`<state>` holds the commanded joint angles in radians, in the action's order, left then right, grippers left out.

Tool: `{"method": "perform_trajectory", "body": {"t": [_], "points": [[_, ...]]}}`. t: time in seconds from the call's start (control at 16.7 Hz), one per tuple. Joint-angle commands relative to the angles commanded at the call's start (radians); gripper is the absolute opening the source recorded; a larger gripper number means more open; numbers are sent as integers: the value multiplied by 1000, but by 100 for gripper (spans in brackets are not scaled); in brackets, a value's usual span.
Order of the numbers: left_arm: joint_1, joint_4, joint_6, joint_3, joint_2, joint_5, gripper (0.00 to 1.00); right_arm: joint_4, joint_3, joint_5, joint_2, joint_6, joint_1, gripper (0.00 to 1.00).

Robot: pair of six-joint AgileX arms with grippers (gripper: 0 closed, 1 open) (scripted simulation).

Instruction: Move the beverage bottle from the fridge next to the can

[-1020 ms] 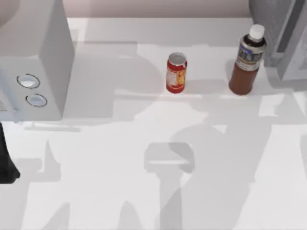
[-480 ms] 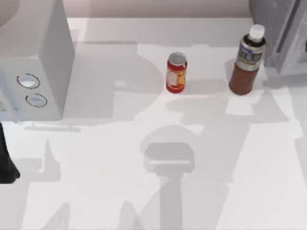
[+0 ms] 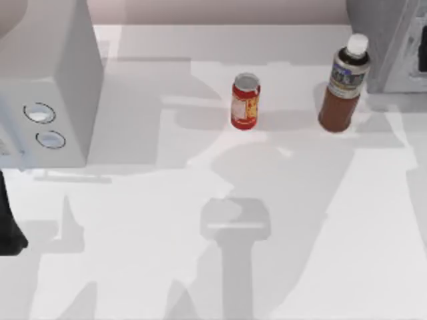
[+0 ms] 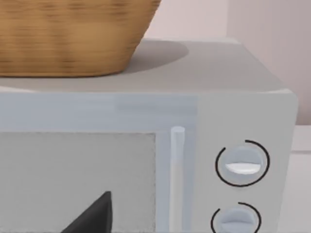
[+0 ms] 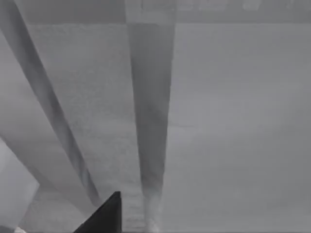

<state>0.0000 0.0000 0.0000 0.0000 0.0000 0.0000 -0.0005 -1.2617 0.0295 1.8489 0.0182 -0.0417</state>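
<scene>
The beverage bottle (image 3: 342,85) stands upright on the white table, just left of the fridge (image 3: 387,40) at the back right. It holds brown liquid and has a white cap. The red can (image 3: 245,101) stands upright near the back middle, well to the bottle's left, with a wide gap between them. A dark tip of my right gripper (image 5: 102,216) sits close against grey fridge panels (image 5: 218,121). My left gripper (image 4: 92,218) shows as a dark tip in front of the appliance with two dials (image 4: 241,164).
The light grey appliance (image 3: 47,87) stands at the table's back left, with a woven basket (image 4: 68,34) on top. A dark part of my left arm (image 3: 8,227) is at the left edge. Arm shadows lie across the table's middle.
The fridge's front panel at the top right has swung in toward the cabinet, and the shadows on the table have shifted. Bottle and can have stayed in place.
</scene>
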Motion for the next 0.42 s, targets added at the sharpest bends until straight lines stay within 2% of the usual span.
{"method": "perform_trajectory", "body": {"t": [0.24, 0.42], "points": [[0, 0, 0, 0, 0, 0, 100, -29, -145, -2, 107, -1, 1, 100], [0, 0, 0, 0, 0, 0, 100, -38, -181, -3, 136, -1, 2, 100]]}}
